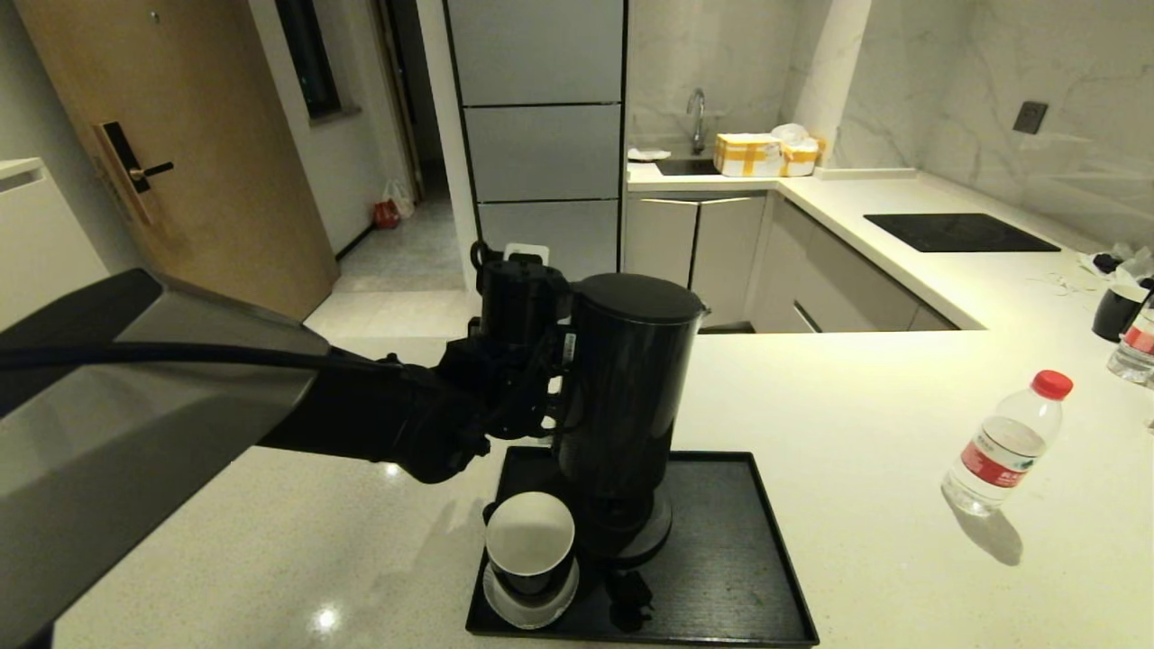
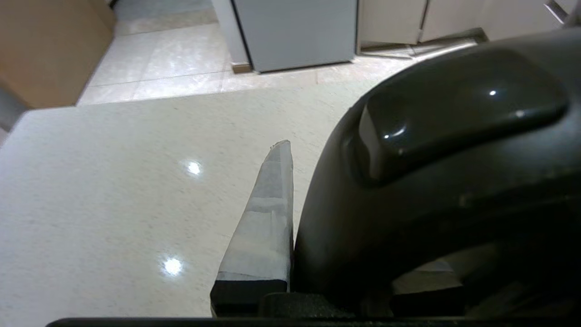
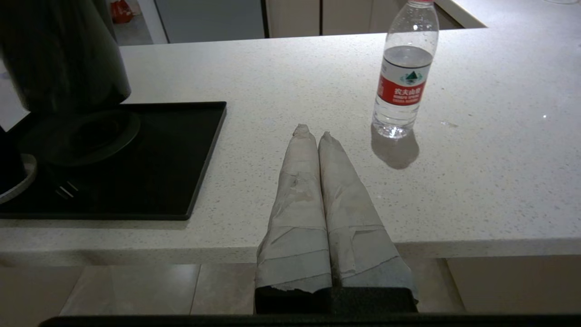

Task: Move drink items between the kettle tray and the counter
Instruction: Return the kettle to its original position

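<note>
The tall black kettle (image 1: 624, 397) hangs tilted just above the round base disc (image 1: 642, 539) on the black tray (image 1: 748, 559). My left gripper (image 1: 552, 383) is shut on the kettle's loop handle (image 2: 435, 150); one taped finger (image 2: 268, 218) presses its side. The small black cup (image 1: 530, 539), white inside, stands on a white saucer at the tray's front left corner. The red-capped water bottle (image 1: 1007, 443) stands upright on the cream counter (image 1: 856, 397), right of the tray. My right gripper (image 3: 313, 131) is shut and empty, low at the counter's front edge between tray (image 3: 181, 150) and bottle (image 3: 404, 77).
A black plug (image 1: 628, 602) lies on the tray beside the saucer. At the far right edge stand another black cup (image 1: 1118, 311) and a second bottle (image 1: 1138, 347). The cooktop panel (image 1: 960, 232) and yellow-taped boxes (image 1: 766, 153) by the sink lie farther back.
</note>
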